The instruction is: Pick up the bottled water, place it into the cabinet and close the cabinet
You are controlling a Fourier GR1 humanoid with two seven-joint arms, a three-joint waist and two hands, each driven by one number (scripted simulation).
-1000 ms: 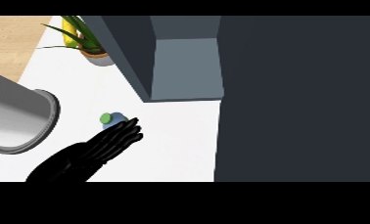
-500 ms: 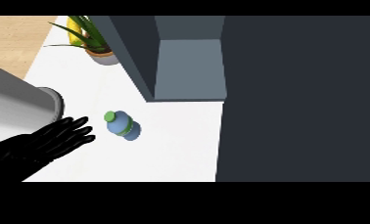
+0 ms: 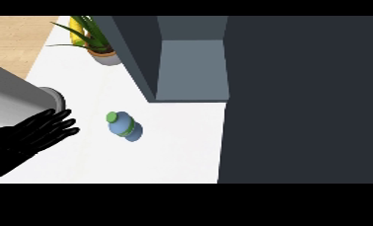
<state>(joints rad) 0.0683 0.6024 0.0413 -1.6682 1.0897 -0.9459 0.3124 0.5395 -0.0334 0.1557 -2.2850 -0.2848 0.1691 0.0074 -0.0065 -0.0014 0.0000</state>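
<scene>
The bottled water [image 3: 122, 125] is a small blue bottle with a green cap, seen from above, standing on the white counter [image 3: 175, 146]. My left hand [image 3: 36, 135] shows at the left edge, open with straight, spread fingers, a short way left of the bottle and not touching it. The cabinet [image 3: 191, 69] stands open behind and to the right of the bottle, and its grey inside holds nothing. My right hand does not show.
A wide dark panel [image 3: 295, 101] fills the right side of the view, beside the cabinet opening. A potted plant [image 3: 102, 52] stands at the back left. A large grey cylinder [image 3: 22, 104] sits at the left edge, just above my hand.
My left hand, which was stretched out to the bottle, has drawn back to the left and now lies apart from it. The bottle still stands on the counter.
</scene>
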